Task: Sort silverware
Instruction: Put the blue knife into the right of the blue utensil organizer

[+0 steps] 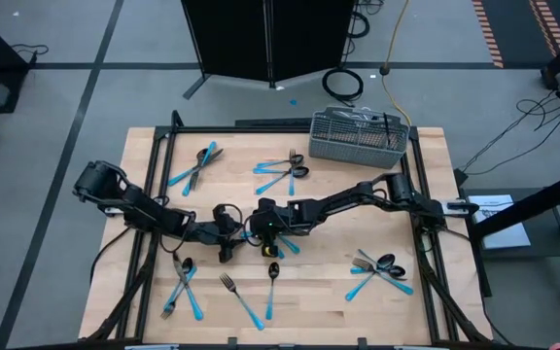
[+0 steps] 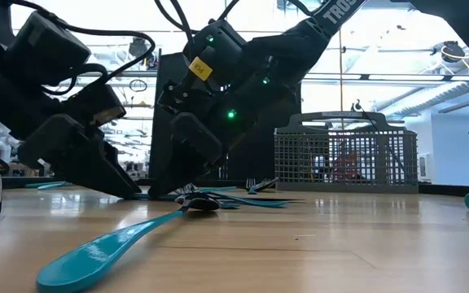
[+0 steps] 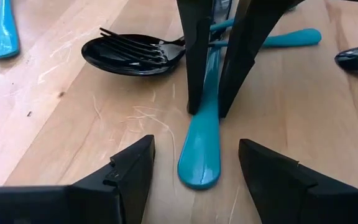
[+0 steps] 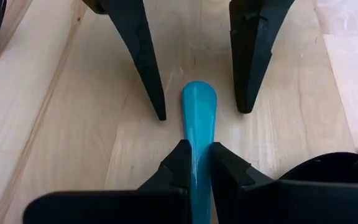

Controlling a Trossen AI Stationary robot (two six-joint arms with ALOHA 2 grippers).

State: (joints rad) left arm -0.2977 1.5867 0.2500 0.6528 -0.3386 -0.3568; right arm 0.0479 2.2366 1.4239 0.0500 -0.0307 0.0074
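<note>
One silverware piece lies on the table, its light-blue handle (image 3: 199,155) pointing at my left gripper; its head is hidden behind my right gripper. My right gripper (image 4: 199,148) stands over it near the table's middle (image 1: 261,222) and is shut on that handle. My left gripper (image 3: 196,142) is low at the table (image 1: 227,238) and open. Its fingers stand on either side of the handle's rounded free end (image 4: 199,96) without touching it. A dark spoon with a fork lying in its bowl (image 3: 135,53) rests just beside them. My right gripper pinches the light-blue handle (image 4: 197,134) between its two fingers, a little back from the rounded free end. The fingers (image 3: 194,74) come from above, pointing steeply down, one on each side of the handle. Their tips reach the tabletop, and the handle lies along the wood.
A grey wire-mesh basket (image 1: 358,136) stands at the far edge, right of centre (image 2: 344,159). Silverware clusters lie far left (image 1: 197,165), far centre (image 1: 285,173), near right (image 1: 382,267) and near left (image 1: 183,287). A single spoon (image 1: 271,287) lies toward the near edge (image 2: 112,244).
</note>
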